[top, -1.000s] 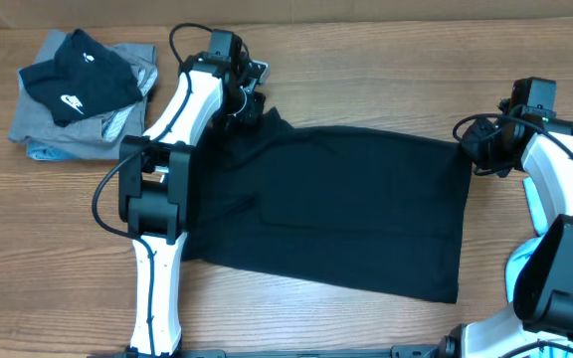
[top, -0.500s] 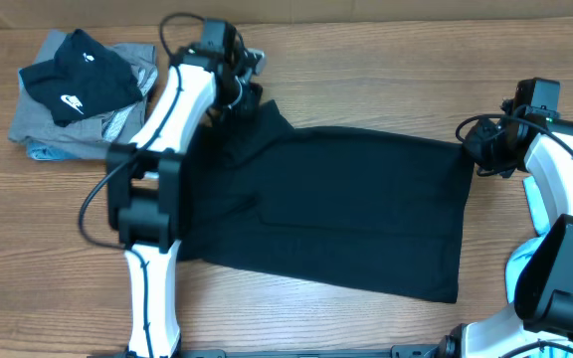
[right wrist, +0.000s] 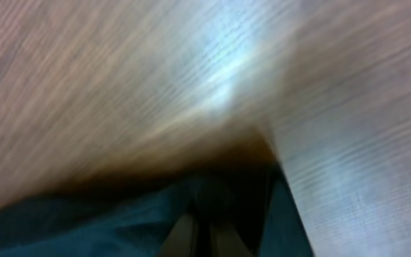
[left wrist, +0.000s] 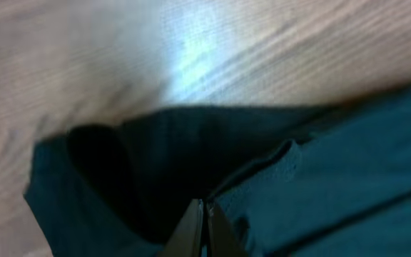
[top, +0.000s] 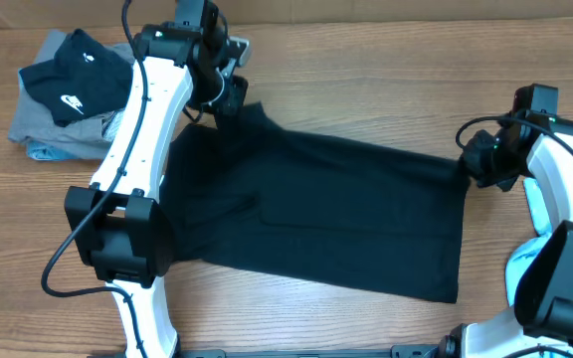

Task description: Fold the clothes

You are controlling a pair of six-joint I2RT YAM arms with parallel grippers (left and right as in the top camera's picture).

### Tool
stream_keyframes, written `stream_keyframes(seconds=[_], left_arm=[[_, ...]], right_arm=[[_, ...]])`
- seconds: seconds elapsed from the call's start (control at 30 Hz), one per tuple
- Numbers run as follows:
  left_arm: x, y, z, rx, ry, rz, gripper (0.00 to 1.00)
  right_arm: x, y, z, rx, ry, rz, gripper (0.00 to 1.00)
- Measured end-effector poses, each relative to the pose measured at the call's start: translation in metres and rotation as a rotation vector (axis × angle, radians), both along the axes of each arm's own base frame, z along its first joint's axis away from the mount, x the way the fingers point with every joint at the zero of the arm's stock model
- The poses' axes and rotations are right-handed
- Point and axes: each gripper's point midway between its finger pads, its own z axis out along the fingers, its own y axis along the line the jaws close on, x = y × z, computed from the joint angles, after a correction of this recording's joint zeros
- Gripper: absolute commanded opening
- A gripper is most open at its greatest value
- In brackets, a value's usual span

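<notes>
T-shirt, black, plain: lying spread over the middle of the tabletop, its near hem resting flat, its far edge stretching between two arms.
Right gripper: pinching the T-shirt's far right corner, fingers pressed together on cloth.
Left gripper: pinching the T-shirt's far left corner, holding it in a raised peak.
Pile of other garments: sitting beyond the T-shirt's far left corner, apart from it.
Step, as judged: a first fold is beginning, with the far edge gripped at both ends. The next move is calling for both grippers opening close to where they are, letting that edge go.
Overhead view is giving the whole layout but hiding the fingertips. Left wrist view is showing closed fingers biting a cloth fold above bare wood. Right wrist view is coming out blurred, showing only dark cloth at the fingers.
</notes>
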Motion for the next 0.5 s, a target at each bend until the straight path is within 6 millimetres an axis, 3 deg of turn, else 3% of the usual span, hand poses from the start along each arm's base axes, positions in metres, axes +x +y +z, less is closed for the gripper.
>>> stream_keyframes(seconds=[0.5], left_arm=[[-0.076, 0.022, -0.019, 0.108, 0.324, 0.007, 0.04]], right_arm=[[-0.077, 0.021, 0.004, 0.085, 0.316, -0.023, 0.04]])
